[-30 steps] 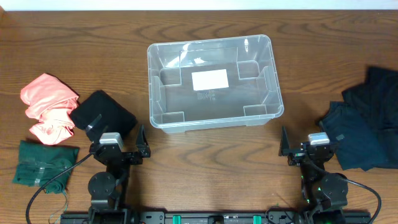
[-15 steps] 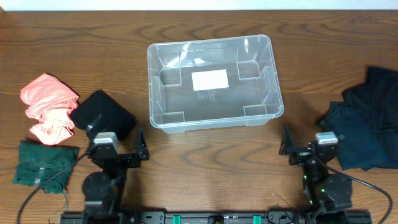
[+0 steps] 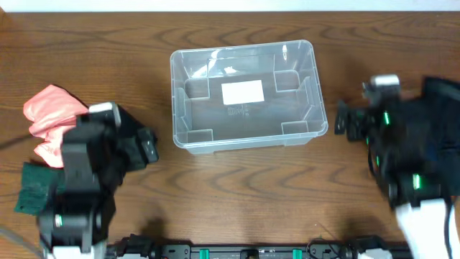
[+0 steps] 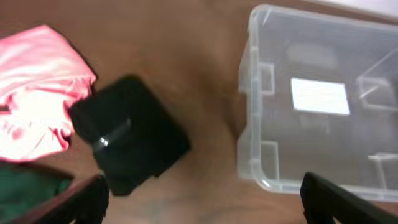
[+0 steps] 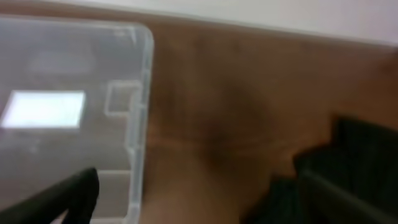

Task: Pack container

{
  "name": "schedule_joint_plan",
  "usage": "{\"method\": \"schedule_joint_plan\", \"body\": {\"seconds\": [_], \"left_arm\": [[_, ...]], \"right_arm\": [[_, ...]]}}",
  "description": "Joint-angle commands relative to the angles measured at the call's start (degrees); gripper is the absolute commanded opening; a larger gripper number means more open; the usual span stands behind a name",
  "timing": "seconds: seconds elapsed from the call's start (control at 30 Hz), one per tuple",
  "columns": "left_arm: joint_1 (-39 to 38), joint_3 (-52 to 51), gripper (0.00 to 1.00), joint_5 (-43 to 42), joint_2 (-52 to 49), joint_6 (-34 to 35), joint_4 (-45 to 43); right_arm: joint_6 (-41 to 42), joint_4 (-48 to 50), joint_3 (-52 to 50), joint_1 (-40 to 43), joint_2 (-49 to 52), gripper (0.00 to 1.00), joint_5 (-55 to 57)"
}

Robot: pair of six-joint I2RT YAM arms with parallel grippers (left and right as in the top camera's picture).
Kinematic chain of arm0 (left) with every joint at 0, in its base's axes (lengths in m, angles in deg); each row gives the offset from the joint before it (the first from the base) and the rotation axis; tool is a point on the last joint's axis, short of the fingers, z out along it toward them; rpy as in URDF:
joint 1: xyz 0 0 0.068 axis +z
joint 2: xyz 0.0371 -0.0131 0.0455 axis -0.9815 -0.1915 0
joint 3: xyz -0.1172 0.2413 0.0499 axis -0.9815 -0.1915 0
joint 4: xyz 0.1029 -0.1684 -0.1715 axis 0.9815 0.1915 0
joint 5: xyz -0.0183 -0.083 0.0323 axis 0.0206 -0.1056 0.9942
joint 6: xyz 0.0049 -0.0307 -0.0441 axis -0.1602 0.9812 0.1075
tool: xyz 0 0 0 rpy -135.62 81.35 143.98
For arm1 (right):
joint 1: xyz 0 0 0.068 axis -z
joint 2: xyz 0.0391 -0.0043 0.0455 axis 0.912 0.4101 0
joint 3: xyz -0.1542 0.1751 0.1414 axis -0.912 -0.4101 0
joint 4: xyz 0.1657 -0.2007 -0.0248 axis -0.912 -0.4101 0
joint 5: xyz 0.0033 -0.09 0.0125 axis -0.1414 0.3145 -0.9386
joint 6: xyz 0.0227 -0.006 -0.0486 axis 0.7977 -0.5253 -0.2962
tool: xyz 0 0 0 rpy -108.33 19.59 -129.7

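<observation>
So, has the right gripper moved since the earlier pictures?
Yes. The right gripper moved up the frame, from below the container to beside its right wall.

Both arms are off their parked spots at the near edge of the desk [image 3: 237, 183]! The left arm [image 3: 83, 180] has lifted and swung out, now large and blurred, covering part of the black folded cloth [image 4: 130, 134] and much of the green cloth [image 3: 25, 194]. The left tool [image 4: 208, 202] has come over bare wood between that black cloth and the container [image 3: 244, 93]. The right arm [image 3: 406, 173] is up too, pushed forward across the dark clothing pile [image 3: 442, 101] it sat clear of a second ago, carrying the right tool [image 5: 199, 199] to the gap between container and pile
</observation>
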Motion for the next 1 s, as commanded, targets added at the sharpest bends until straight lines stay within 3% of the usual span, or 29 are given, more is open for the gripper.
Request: {"method": "schedule_joint_plan", "body": {"seconds": [0.0, 0.03, 0.17, 0.23, 0.4, 0.57, 0.97], "left_arm": [[-0.28, 5.73, 0.98, 0.70, -7.48, -0.11, 3.82], [-0.28, 5.77, 0.98, 0.70, -8.68, -0.11, 3.89], [-0.28, 5.75, 0.98, 0.70, -12.61, -0.09, 4.55], [-0.28, 5.75, 0.98, 0.70, -13.79, -0.09, 4.70], [-0.28, 5.77, 0.98, 0.70, -14.97, -0.09, 4.70], [-0.28, 5.75, 0.98, 0.68, -14.99, -0.07, 4.70], [-0.28, 5.75, 0.98, 0.66, -14.99, -0.07, 5.53]], "right_arm": [[-0.85, -4.20, 10.01, 0.96, 12.96, 0.99, -0.20], [-1.79, -4.09, 11.28, 1.01, 15.98, 0.99, 0.26], [1.05, -1.44, 12.02, 1.77, 24.70, 0.48, 5.75], [2.82, -0.55, 12.02, 1.99, 28.15, 0.35, 6.36], [2.12, 2.56, 12.02, 1.62, 35.78, 0.35, 2.21], [-1.16, 5.60, 12.02, 0.70, 40.68, 0.43, -9.07], [-0.59, 12.07, 12.02, 0.39, 41.33, 0.48, -20.70]]}}
